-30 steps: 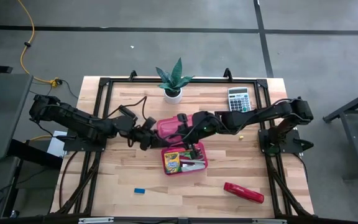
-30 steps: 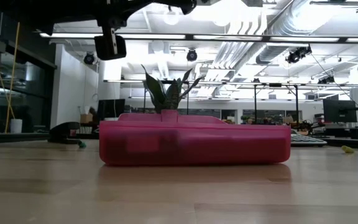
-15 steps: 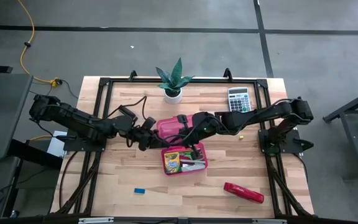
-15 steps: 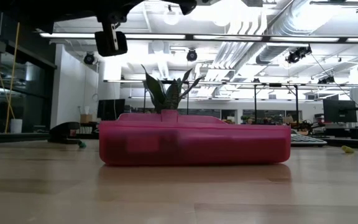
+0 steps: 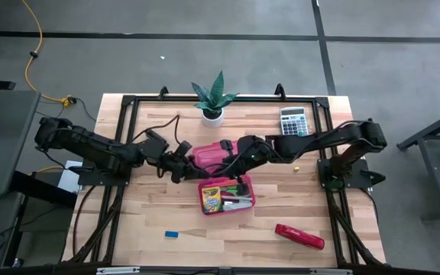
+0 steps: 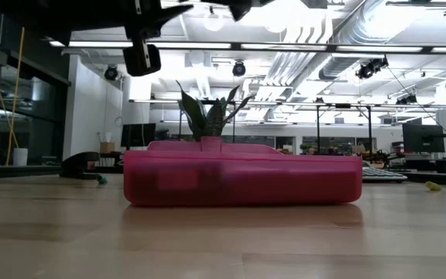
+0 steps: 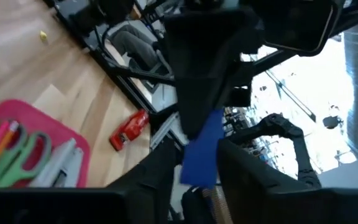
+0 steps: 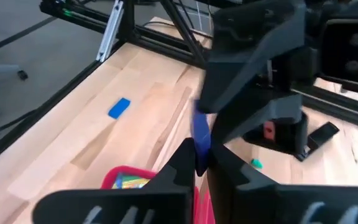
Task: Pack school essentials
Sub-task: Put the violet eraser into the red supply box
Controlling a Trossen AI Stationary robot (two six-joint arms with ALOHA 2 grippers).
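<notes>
1. Pincers meet above the pink case: the left pincer is open and the right pincer pinches one blue card.
2. Crayon box and scissors lie in the case below; the blue eraser lies apart on the tabletop.

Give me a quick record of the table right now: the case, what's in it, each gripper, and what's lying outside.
case: pink case, open, mid-table
contents: crayon box, green-handled scissors
left gripper: above the case lid, meeting the right
right gripper: shut on a blue piece
outside: blue eraser, red stapler, calculator, plant
</notes>
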